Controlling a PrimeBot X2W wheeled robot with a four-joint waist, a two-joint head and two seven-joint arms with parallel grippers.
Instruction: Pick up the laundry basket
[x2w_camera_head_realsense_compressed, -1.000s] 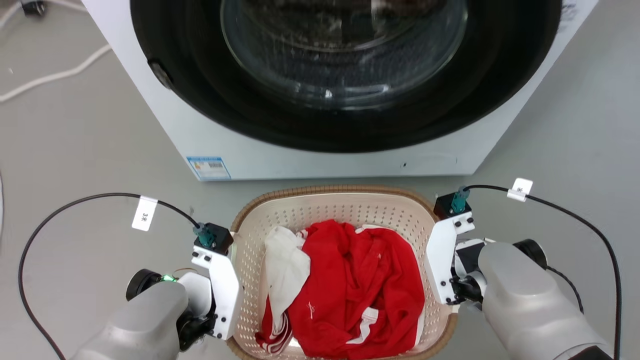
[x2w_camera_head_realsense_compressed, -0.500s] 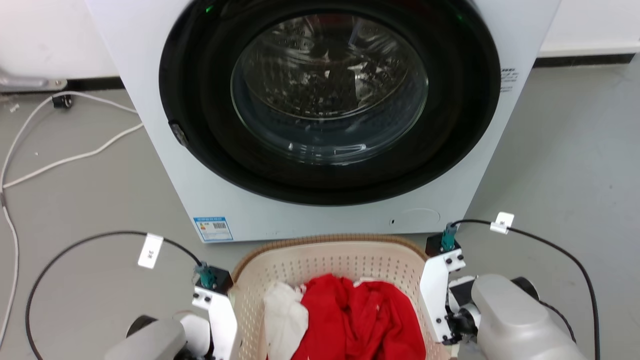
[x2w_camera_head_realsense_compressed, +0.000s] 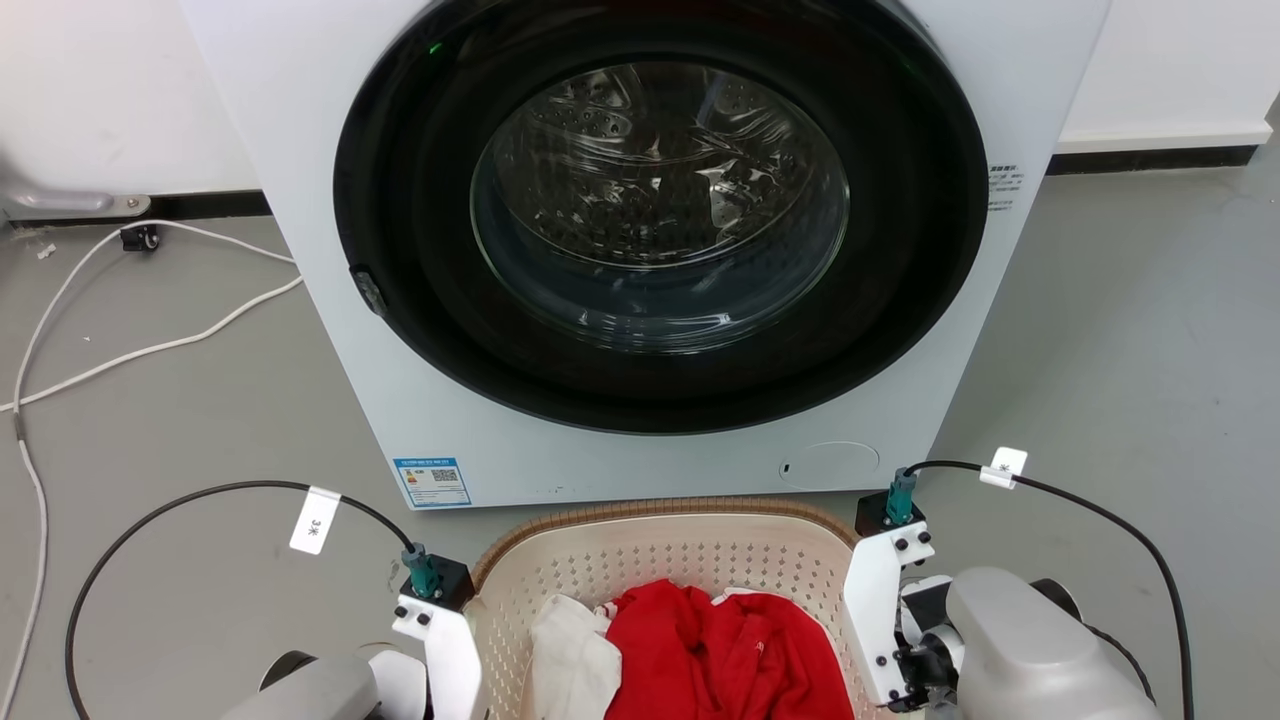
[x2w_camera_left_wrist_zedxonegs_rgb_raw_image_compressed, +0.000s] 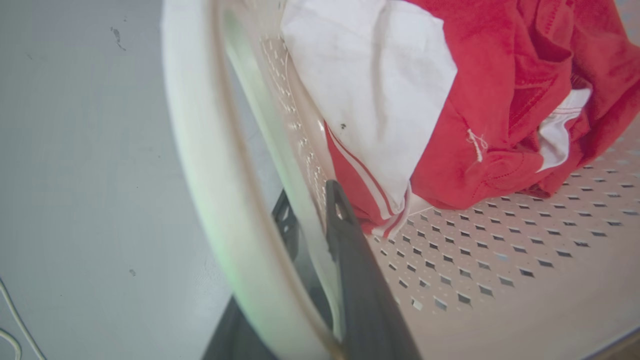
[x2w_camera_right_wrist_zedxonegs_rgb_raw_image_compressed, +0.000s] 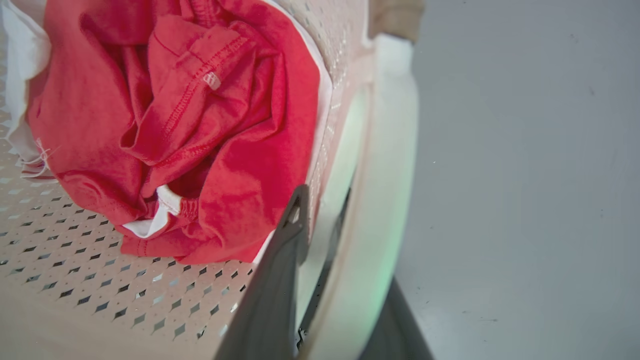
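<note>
Pinching opposite side walls of the laundry basket (x2w_camera_head_realsense_compressed: 660, 560), my left hand (x2w_camera_left_wrist_zedxonegs_rgb_raw_image_compressed: 312, 200) and right hand (x2w_camera_right_wrist_zedxonegs_rgb_raw_image_compressed: 322, 200) flank it evenly.

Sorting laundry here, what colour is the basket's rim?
Brown, woven-look, on the laundry basket; clearest in the head view.

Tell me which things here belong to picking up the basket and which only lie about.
Job: laundry basket; left gripper, right gripper, each clamped on a side wall.
Lying about: washing machine; white cable; red garment and white cloth inside basket.
</note>
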